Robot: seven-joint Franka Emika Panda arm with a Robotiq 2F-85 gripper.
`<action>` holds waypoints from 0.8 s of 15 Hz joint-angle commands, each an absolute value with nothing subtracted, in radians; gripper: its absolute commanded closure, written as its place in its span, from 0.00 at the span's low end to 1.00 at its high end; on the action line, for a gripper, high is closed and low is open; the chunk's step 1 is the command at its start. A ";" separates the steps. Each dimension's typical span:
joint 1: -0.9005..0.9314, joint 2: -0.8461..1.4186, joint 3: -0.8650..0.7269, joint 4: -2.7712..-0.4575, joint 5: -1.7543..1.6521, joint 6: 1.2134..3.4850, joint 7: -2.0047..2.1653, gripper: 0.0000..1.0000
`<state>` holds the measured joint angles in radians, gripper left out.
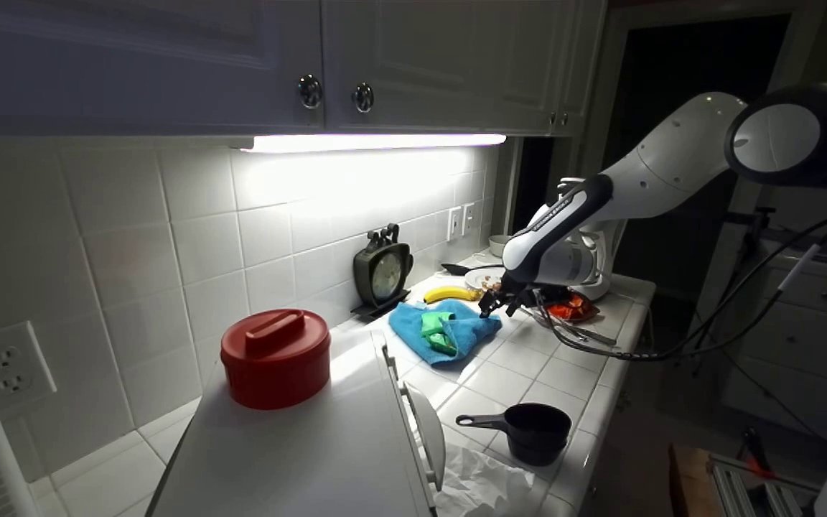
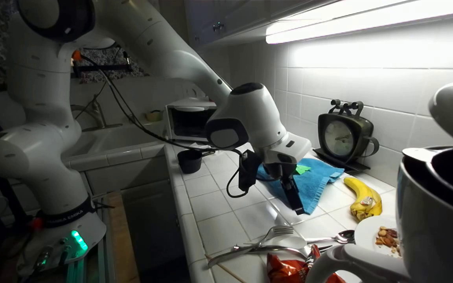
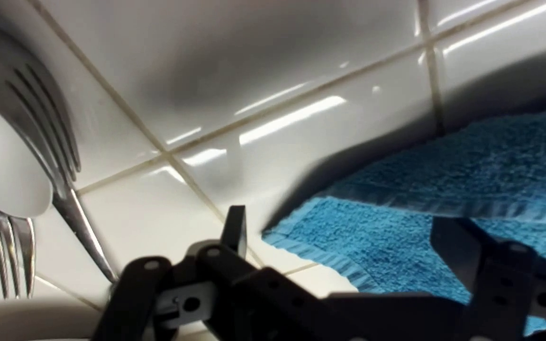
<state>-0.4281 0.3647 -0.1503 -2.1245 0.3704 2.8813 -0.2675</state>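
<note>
The gripper [image 3: 346,237] stood wide open, its two fingers well apart, and it had hold of nothing. It hung low by the edge of a blue towel [image 1: 471,334], which lay folded on the white-tiled tabletop [image 2: 218,220]. In the wrist view one finger showed against the cloth and the other against the tabletop, with a corner of the towel pointing into the gap; whether a fingertip touched the fabric could not be told. A green packet [image 1: 438,324] rested on top of the towel. Just beside the cloth, in both exterior views, lay a yellow banana [image 2: 362,194], and near it a white plate [image 2: 365,232] bearing nuts [image 2: 387,236]. A fork [image 2: 270,234] and a spoon [image 2: 345,236] lay near a crinkled red bag [image 2: 287,269]. A dark-cased dial [image 2: 337,137] stood behind the towel. Well apart from the gripper were a black measuring cup [image 1: 537,434] and a white toaster oven [image 1: 334,445], which carried a lidded red container [image 1: 277,366].
</note>
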 commanded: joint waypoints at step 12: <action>-0.517 0.426 -0.032 -2.055 0.405 2.941 -0.331 0.75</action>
